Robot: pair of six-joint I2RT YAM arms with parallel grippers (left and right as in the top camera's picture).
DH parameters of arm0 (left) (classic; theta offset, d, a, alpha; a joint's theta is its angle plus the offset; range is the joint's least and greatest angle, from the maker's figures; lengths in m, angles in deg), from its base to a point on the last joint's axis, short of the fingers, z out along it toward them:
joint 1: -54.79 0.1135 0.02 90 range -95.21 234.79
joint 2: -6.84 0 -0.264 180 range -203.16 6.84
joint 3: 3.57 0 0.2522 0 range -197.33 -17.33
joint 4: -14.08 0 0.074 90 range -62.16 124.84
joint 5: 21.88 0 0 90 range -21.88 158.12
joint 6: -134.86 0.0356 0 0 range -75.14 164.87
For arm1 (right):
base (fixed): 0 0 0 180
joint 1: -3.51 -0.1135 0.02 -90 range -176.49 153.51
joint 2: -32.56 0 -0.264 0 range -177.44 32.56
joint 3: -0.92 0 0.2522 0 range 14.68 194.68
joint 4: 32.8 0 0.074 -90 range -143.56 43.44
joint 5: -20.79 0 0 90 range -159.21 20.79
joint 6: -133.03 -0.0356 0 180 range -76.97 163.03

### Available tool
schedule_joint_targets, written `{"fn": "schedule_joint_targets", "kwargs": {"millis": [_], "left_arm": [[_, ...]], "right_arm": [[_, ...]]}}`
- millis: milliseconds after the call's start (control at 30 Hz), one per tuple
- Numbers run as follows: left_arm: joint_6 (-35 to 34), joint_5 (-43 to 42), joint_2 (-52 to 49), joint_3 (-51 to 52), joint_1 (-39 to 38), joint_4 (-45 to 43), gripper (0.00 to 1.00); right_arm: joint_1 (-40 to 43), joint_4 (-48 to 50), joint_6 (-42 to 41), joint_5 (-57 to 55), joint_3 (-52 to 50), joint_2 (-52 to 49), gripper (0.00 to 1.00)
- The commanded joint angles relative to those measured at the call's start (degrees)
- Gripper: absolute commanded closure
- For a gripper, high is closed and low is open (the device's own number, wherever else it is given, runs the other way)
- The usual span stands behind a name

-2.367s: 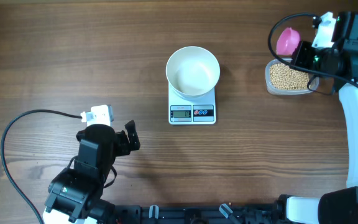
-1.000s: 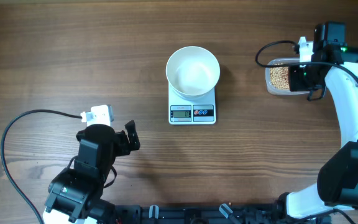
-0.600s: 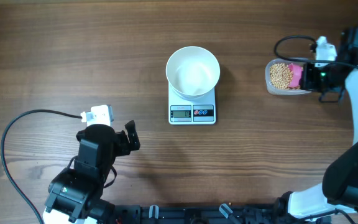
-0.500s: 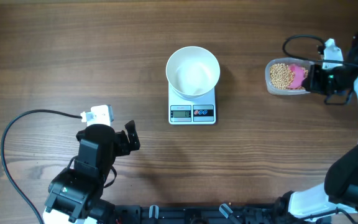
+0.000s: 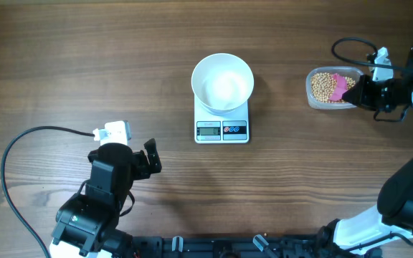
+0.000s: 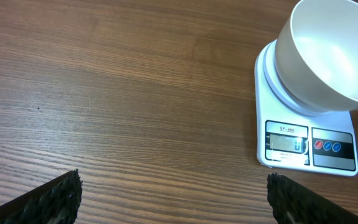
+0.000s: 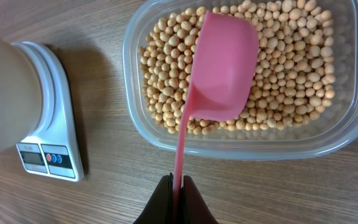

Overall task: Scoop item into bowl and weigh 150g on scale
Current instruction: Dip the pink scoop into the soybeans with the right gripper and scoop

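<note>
A: State of right claw [image 7: 178,186]?
B: Pinched together on the thin handle of the pink plastic scoop [image 7: 222,68]. The scoop head is over the small round tan beans [image 7: 284,81] in the clear rounded plastic tub [image 7: 241,148].
A: And left claw [image 6: 176,198]?
B: Fingers wide apart, gripping nothing, above the wooden bench [image 5: 84,57]. The deep white round bowl [image 5: 223,82] sits on the flat white square scale [image 5: 222,130], mid-bench, well apart from the tub.
</note>
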Motion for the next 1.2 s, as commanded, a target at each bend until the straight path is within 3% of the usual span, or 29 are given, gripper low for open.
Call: {"fn": "schedule_joint_targets", "kwargs": {"millis": [0,600,1167], "left_arm": [[0.6,0.7,0.1,0.4,0.4,0.0,0.00],[0.6,0.7,0.1,0.4,0.4,0.0,0.00],[0.7,0.7,0.1,0.4,0.4,0.0,0.00]], "right_arm": [[0.3,-0.5,1.9,4.2,-0.6,-2.5,0.96],[5.5,-2.9,0.4,15.1,-0.6,-6.1,0.96],[10.0,-4.5,0.9,15.6,-0.6,-6.9,0.96]]}}
